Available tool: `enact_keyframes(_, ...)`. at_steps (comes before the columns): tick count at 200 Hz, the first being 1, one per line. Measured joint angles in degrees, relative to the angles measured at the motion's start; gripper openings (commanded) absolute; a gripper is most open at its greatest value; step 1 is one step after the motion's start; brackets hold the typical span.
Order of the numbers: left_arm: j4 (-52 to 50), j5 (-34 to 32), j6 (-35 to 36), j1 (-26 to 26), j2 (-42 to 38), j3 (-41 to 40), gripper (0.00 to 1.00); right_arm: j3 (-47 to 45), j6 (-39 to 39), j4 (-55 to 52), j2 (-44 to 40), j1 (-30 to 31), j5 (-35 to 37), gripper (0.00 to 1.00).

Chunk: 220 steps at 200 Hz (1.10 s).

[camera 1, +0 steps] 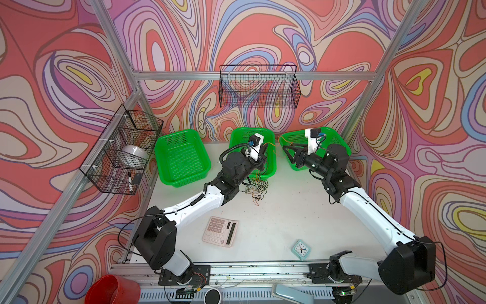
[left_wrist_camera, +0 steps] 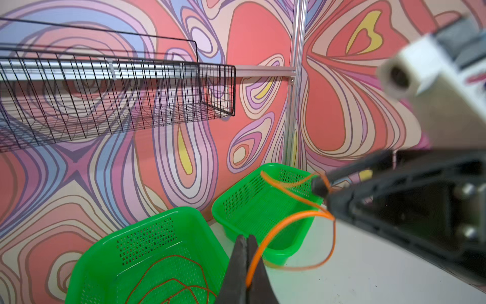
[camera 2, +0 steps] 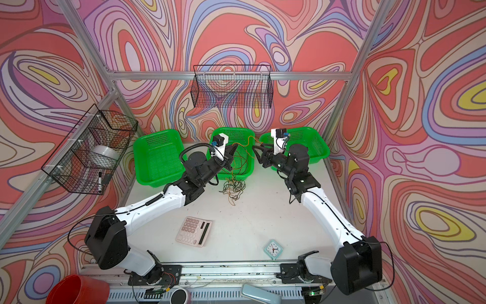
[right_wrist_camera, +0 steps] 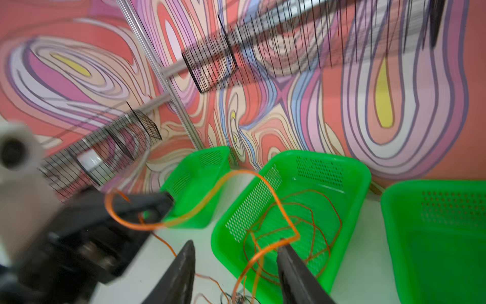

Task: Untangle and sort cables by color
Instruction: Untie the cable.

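A loose tangle of orange, red and black cables [camera 1: 256, 187] [camera 2: 234, 188] lies on the white table in front of the middle green basket [camera 1: 252, 129]. My left gripper [left_wrist_camera: 246, 238] hovers over that basket, shut on an orange cable [left_wrist_camera: 284, 223]. This cable arcs across to my right gripper [right_wrist_camera: 236, 243], which is open. The orange cable [right_wrist_camera: 263, 179] rests against one of its fingertips [right_wrist_camera: 285, 248] and trails down to the tangle. Several red cables [right_wrist_camera: 310, 237] [left_wrist_camera: 171, 284] lie coiled inside the middle basket. In both top views the grippers face each other, close together.
Green baskets stand left [camera 1: 173, 133] and right [camera 1: 331, 131] of the middle one. A pink calculator [camera 1: 220, 231] and a small clock [camera 1: 301, 249] lie near the front. Black wire baskets hang on the back wall [camera 1: 259, 86] and the left wall [camera 1: 123, 150].
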Motion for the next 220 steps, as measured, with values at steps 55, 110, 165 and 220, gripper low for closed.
enact_keyframes(55, -1.92, -0.39, 2.45, -1.64, -1.44, 2.40, 0.00, -10.16, -5.22, 5.46, 1.64, -0.02, 1.33, 0.64)
enact_keyframes(110, -3.54, -0.31, 3.85, -3.26, -1.44, 4.44, 0.00, -10.43, -4.46, 12.39, 9.05, 0.04, -7.32, 0.62)
enact_keyframes(165, -6.62, 0.87, 6.99, -6.58, -1.44, 9.29, 0.00, -9.29, -1.62, 15.85, 14.82, 1.99, -14.69, 0.58)
enact_keyframes(220, -9.14, 1.16, 8.70, -6.99, -1.44, 13.16, 0.00, -11.41, 4.28, 22.60, 16.04, 2.62, -17.38, 0.61)
